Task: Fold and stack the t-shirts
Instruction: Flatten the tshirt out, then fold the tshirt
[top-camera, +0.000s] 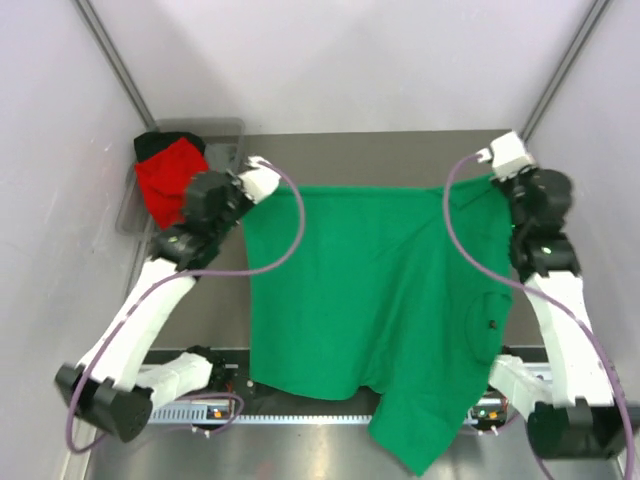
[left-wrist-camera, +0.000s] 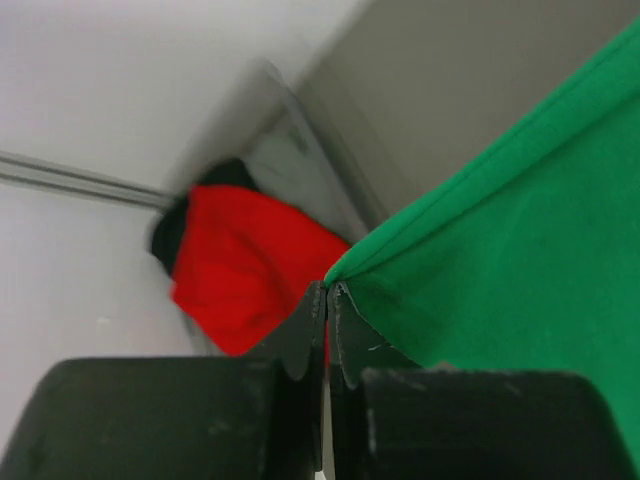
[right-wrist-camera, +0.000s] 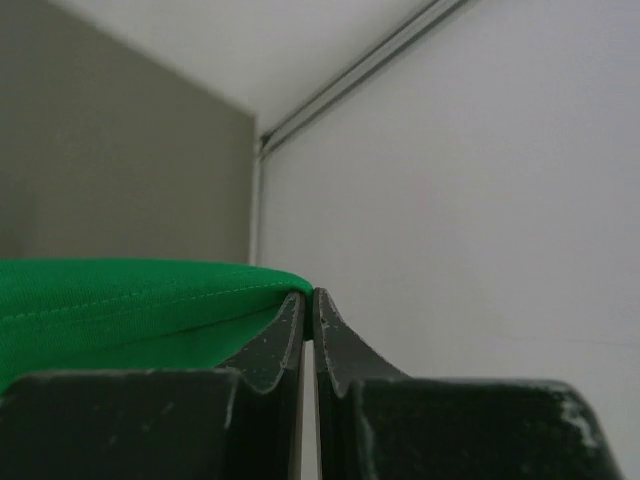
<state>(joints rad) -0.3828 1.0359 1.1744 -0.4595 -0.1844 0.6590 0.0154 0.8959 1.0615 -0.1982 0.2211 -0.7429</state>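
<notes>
The green t-shirt (top-camera: 370, 290) is stretched out across the table, its far edge held up at both corners. My left gripper (top-camera: 283, 190) is shut on the far left corner; the left wrist view shows the jaws (left-wrist-camera: 328, 290) pinching the green hem (left-wrist-camera: 500, 250). My right gripper (top-camera: 495, 180) is shut on the far right corner, where the jaws (right-wrist-camera: 308, 297) grip the stitched green edge (right-wrist-camera: 120, 290). A red t-shirt (top-camera: 168, 182) lies bunched in the bin with a black t-shirt (top-camera: 153, 144) behind it. Both also show in the left wrist view: the red t-shirt (left-wrist-camera: 245, 260) and the black t-shirt (left-wrist-camera: 168, 235).
The grey plastic bin (top-camera: 228, 130) stands at the far left corner of the table, close to my left wrist. A green sleeve (top-camera: 420, 435) hangs over the table's near edge between the arm bases. White walls close in on the left, right and back.
</notes>
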